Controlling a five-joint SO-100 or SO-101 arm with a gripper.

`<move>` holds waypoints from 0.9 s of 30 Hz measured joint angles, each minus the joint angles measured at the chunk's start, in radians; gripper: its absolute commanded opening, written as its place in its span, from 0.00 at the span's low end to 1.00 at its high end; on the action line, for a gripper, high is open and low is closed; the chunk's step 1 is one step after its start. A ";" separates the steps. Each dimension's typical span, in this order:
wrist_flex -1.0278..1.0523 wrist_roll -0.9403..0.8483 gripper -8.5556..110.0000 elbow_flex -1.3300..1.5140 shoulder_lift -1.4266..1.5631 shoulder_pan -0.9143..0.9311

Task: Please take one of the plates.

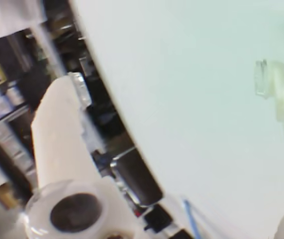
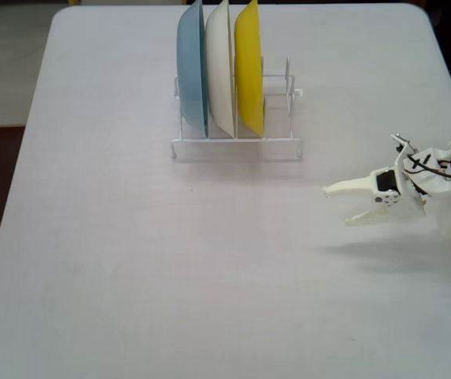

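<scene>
Three plates stand on edge in a white wire rack (image 2: 279, 144) at the back of the table in the fixed view: a blue plate (image 2: 191, 71), a white plate (image 2: 220, 67) and a yellow plate (image 2: 249, 67). My gripper (image 2: 336, 205) hovers low over the table to the right of the rack and nearer the front. It points left, is open and holds nothing. In the wrist view the gripper (image 1: 169, 82) shows a white finger on the left and a translucent one on the right, with the table edge, dark clutter and bare table between them. No plate appears in that view.
The white table (image 2: 170, 260) runs left and forward from the rack. The rack's right slots, beyond the yellow plate, hold nothing. In the wrist view the table edge (image 1: 117, 114) runs diagonally, with dark clutter and shelves beyond it.
</scene>
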 measured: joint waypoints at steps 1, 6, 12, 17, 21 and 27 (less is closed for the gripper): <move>0.012 -0.002 0.38 0.000 0.002 0.006; 0.061 -0.002 0.35 0.000 0.002 0.038; 0.083 -0.043 0.29 0.000 0.002 0.107; 0.092 -0.064 0.30 0.000 0.002 0.147; 0.095 -0.064 0.28 0.000 0.002 0.153; 0.095 -0.052 0.28 0.000 0.002 0.153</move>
